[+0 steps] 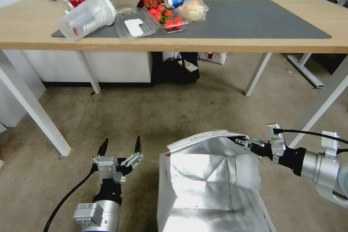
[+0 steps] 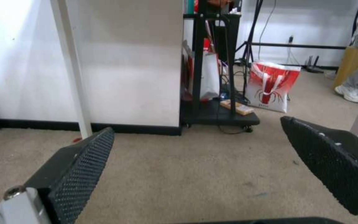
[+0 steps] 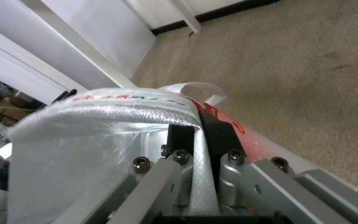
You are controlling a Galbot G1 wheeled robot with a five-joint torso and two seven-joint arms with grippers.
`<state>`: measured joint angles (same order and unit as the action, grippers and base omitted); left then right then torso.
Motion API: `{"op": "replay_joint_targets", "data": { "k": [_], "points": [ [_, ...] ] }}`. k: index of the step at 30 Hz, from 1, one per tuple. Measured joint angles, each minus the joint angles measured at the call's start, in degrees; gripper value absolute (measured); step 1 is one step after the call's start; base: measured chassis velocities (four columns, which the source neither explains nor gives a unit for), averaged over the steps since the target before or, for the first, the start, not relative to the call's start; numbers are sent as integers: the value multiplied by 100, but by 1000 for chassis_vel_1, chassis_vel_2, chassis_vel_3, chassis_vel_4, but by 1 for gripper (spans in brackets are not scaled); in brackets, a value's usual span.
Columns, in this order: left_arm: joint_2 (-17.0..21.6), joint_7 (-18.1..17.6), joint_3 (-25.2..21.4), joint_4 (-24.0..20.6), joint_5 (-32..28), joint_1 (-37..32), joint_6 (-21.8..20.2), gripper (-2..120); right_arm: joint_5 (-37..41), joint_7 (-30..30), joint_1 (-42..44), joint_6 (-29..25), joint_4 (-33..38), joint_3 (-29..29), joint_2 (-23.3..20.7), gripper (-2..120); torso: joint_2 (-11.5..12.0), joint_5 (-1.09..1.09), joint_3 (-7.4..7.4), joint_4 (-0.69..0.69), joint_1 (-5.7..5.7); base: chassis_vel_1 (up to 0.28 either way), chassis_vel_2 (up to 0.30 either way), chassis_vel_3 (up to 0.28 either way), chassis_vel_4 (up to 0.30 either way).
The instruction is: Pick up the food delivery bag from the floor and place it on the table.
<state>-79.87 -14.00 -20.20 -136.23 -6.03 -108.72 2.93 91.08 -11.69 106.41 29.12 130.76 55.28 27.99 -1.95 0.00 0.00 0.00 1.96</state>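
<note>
The food delivery bag (image 1: 210, 181) stands open on the floor (image 1: 152, 116), its silver foil lining facing up. My right gripper (image 1: 235, 140) is shut on the bag's far right rim. In the right wrist view the two black fingers pinch the white rim (image 3: 199, 146), foil on one side and red outer wall (image 3: 245, 137) on the other, with a white strap loop (image 3: 199, 90) beyond. My left gripper (image 1: 120, 145) hangs open to the left of the bag, apart from it, with only carpet (image 2: 187, 174) between its fingers. The table (image 1: 253, 40) stands ahead with its dark grey mat (image 1: 253, 18).
Cups, bowls, tomatoes (image 1: 166, 16) and clear containers (image 1: 136, 25) crowd the mat's left part. White table legs (image 1: 36, 112) stand left and right (image 1: 319, 105). Under the table are a white cabinet (image 1: 108, 67), a black stand (image 2: 220, 115) and a red-and-white bag (image 2: 272, 85).
</note>
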Motion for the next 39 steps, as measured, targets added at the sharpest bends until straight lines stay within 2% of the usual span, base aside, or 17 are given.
{"op": "replay_joint_targets", "data": {
  "k": [10,39],
  "points": [
    [28,29,-39,-132,-153,25,-225,100,-89,-36,34,71,202,-61,95,0,0,0,0,0,0,0,0,0,0],
    [-9,-117,1,-133,-224,14,-44,100,-381,-155,165,7,387,-129,289,0,-47,0,25,0,8,0,0,0,0]
  ]
}}
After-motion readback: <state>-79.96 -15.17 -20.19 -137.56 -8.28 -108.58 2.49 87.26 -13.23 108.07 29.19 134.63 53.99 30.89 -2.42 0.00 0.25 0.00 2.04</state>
